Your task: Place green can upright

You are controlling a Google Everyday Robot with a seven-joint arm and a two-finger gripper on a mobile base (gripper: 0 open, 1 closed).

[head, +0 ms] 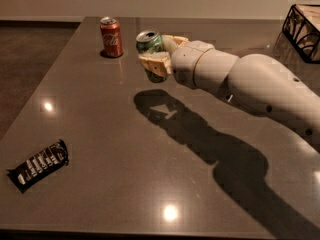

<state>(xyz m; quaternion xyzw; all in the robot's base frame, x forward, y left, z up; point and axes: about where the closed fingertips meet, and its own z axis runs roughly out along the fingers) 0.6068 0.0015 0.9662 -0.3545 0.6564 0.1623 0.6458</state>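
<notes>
The green can (150,45) is held upright in my gripper (159,51), silver top facing up, above the grey table (150,149). The gripper's cream fingers are opening around the can's middle, one in front and one behind. The can's shadow lies on the table below it, so it hangs clear of the surface. My arm reaches in from the right side of the camera view.
A red cola can (111,37) stands upright at the back left, close to the held can. A black snack bar wrapper (39,165) lies at the front left. A dark wire basket (303,23) sits at the back right corner.
</notes>
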